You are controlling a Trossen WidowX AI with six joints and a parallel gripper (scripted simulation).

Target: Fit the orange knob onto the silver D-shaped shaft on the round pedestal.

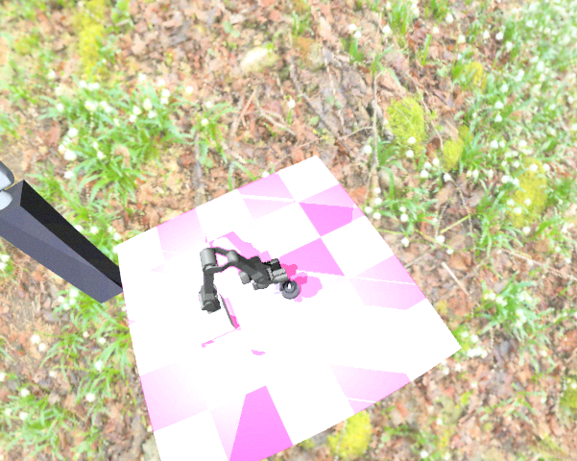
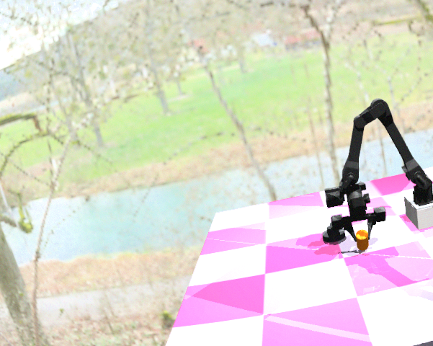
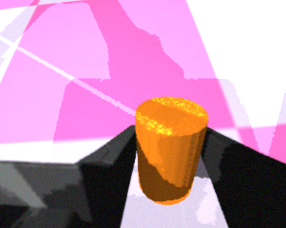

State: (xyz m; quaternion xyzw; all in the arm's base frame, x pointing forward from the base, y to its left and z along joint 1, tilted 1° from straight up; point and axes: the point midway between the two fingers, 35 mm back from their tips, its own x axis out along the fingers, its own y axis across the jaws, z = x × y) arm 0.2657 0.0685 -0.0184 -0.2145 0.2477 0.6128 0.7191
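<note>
My gripper (image 2: 362, 238) (image 3: 167, 131) is shut on the orange knob (image 2: 362, 244) (image 3: 167, 159), with one finger on each side of it. The knob is roughly upright; its underside and hole are hidden, and its exact height over the table is hard to tell. In the top view the arm hides the knob. The dark round pedestal (image 1: 291, 296) (image 2: 328, 238) stands apart from the knob, just left of it in the exterior view, partly behind a gripper part. A small pale spot at its centre in the top view may be the shaft; its flat side cannot be made out.
The table (image 1: 298, 392) (image 2: 302, 294) has a pink and white checked top with strong glare and shadows. The arm's base stands on a white block (image 2: 429, 215) at the right in the exterior view. A dark beam (image 1: 55, 243) reaches the table's left edge in the top view.
</note>
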